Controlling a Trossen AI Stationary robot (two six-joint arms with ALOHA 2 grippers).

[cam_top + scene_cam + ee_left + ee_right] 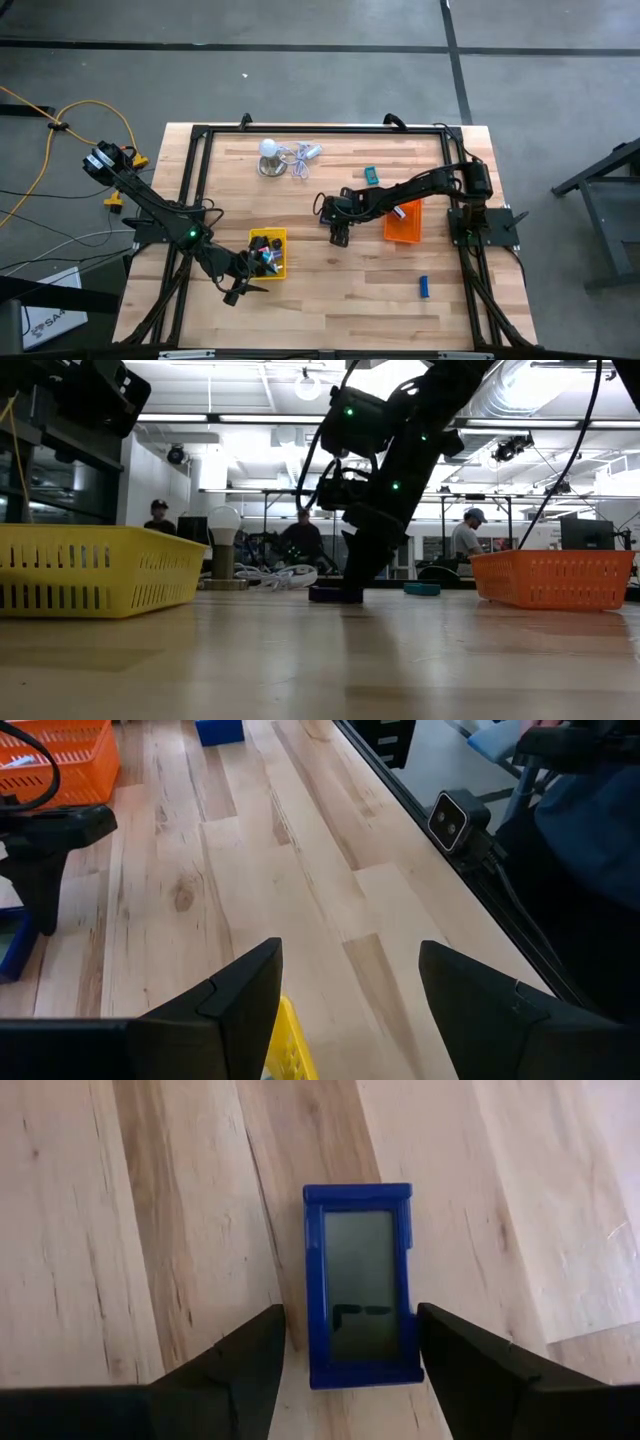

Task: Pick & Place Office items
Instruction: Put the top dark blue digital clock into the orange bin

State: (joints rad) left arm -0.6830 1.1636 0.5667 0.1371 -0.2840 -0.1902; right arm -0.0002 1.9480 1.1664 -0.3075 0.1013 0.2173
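The items heaped in the yellow tray [268, 238] are too small to tell apart from above. The left pincer [243, 290] partly covers that tray's near corner.

Even overhead light on the tabletop [330, 290] in high view, soft short shadows under arms. Low view backlit: ceiling strip lights [280, 420] glare, arm reads as silhouette, near tabletop blurred. Wrist views bright; tool fingers [225, 1375] dark, out of focus.
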